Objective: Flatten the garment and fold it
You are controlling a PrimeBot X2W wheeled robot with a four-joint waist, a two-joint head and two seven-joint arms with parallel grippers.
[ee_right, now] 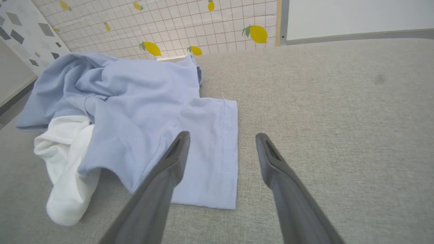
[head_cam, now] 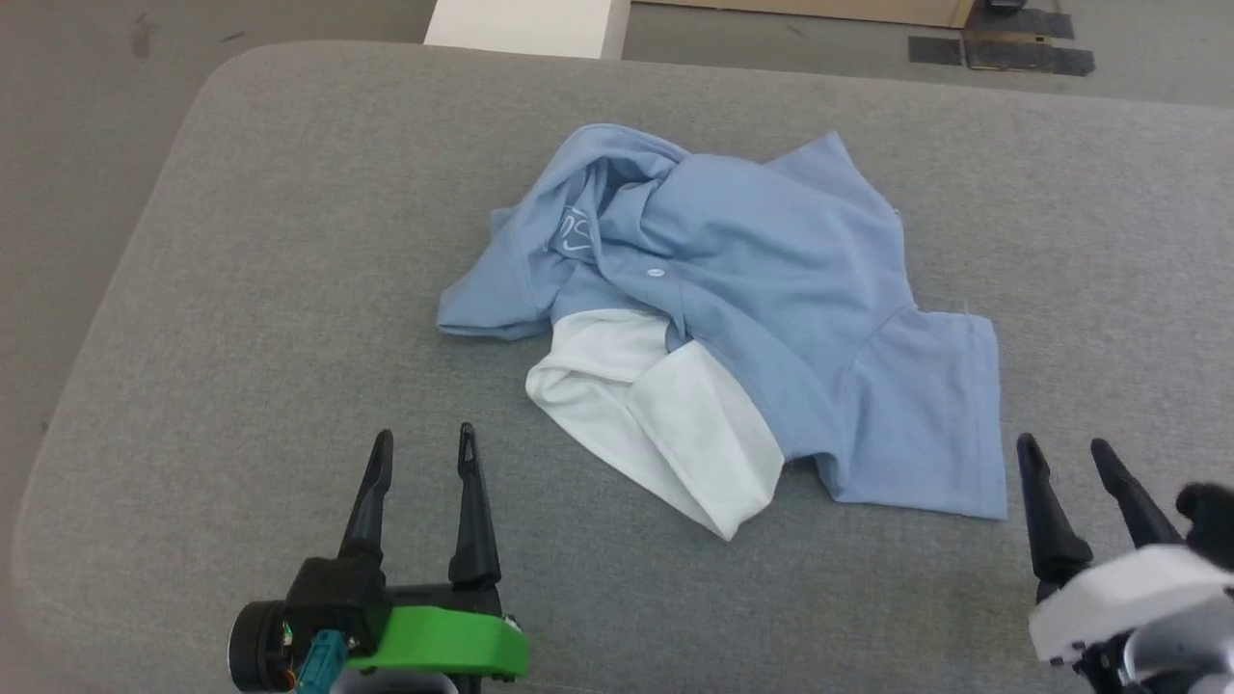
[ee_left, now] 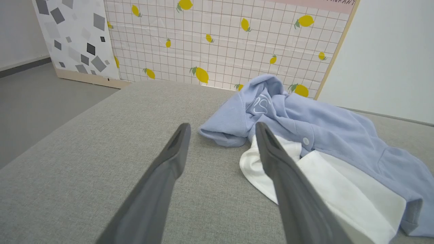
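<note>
The garment (head_cam: 762,280), a light blue polo shirt, lies crumpled in the middle of the grey padded table (head_cam: 289,289). Its white lining (head_cam: 665,414) spills out toward me, and a white button (head_cam: 657,273) and script logo (head_cam: 576,231) face up. One sleeve (head_cam: 925,405) lies flat at the near right. My left gripper (head_cam: 425,445) hovers open near the front edge, left of the white lining (ee_left: 325,183). My right gripper (head_cam: 1065,451) stands open just right of the sleeve hem (ee_right: 223,149), nothing between its fingers. The garment (ee_left: 305,122) (ee_right: 135,101) is also in both wrist views.
Bare grey table surface spreads left, right and in front of the shirt. A white block (head_cam: 525,24) stands beyond the far edge. A lemon-patterned tiled panel (ee_left: 220,40) and a grey-speckled panel (ee_left: 74,37) lean behind the table. Grey floor (head_cam: 58,193) lies to the left.
</note>
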